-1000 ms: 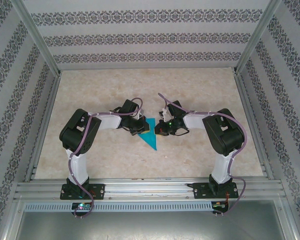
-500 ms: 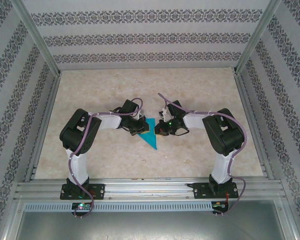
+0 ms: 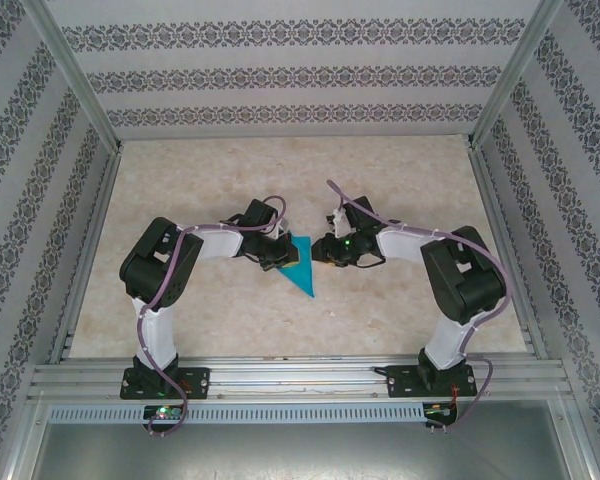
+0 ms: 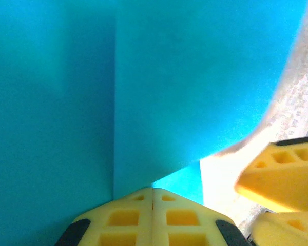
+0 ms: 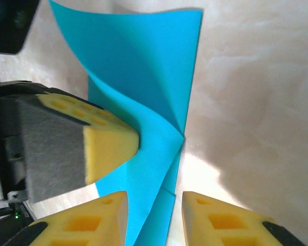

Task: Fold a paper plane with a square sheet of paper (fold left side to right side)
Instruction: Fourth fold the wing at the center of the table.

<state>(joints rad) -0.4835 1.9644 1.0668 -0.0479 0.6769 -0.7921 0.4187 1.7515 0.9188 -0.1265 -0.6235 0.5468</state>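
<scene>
The beige marble-patterned table lies inside an aluminium-framed booth with grey patterned walls. The black-and-white left arm and right arm both bend inward, so their tips face each other near the middle of the table.

Between them lies the teal-blue paper sheet, a thin sheet folded into a long triangle with its sharp point toward the near edge. It rests on the table, though the right wrist view shows its upper layers curling up off the surface along a crease.

The left gripper is at the sheet's left edge. Its yellow foam fingertips are pressed together with no gap, their tip against the paper. I cannot tell whether a layer is caught between them. From the right wrist, one of these fingertips is seen butting into the sheet's side.

The right gripper is just beside the sheet's right edge. Its jaws stand apart and grip nothing. The paper's narrow end reaches into the gap between its fingertips.
</scene>
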